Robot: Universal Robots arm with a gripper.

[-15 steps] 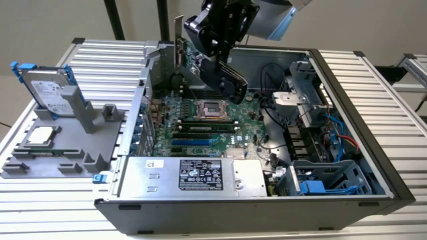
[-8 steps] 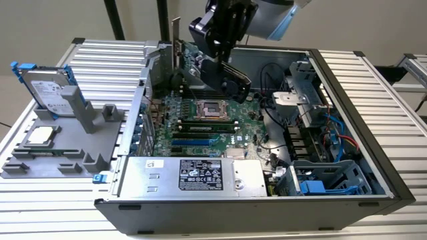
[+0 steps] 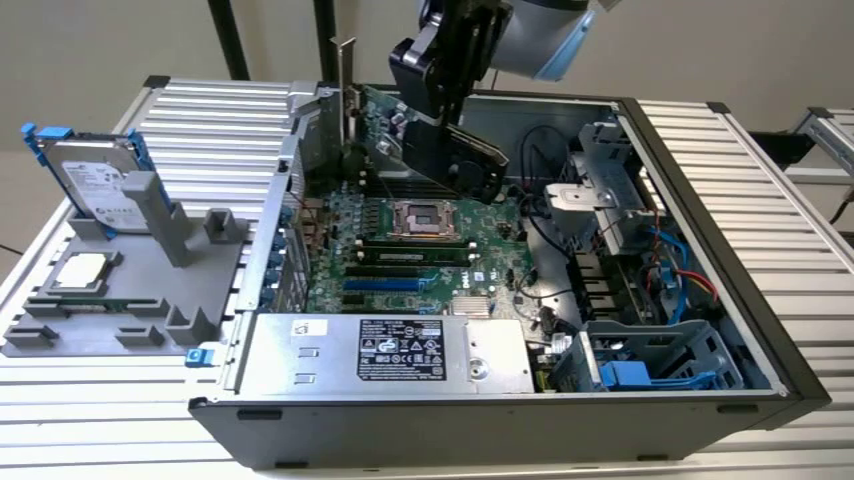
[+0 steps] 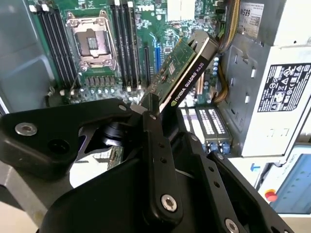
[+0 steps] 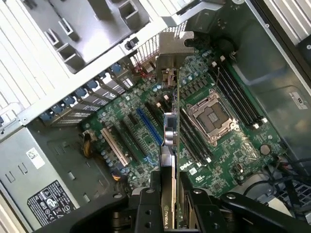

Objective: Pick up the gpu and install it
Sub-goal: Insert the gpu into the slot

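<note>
While the gripper (image 3: 447,125) pinches the gpu (image 3: 478,165), card hangs tilted over the motherboard (image 3: 501,245), at 12 o'clock of the CPU socket (image 3: 424,218) in exterior view.

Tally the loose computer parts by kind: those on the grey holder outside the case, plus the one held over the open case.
gpu: 1
hard drive: 1
memory stick: 1
processor chip: 1
Total: 4
</note>
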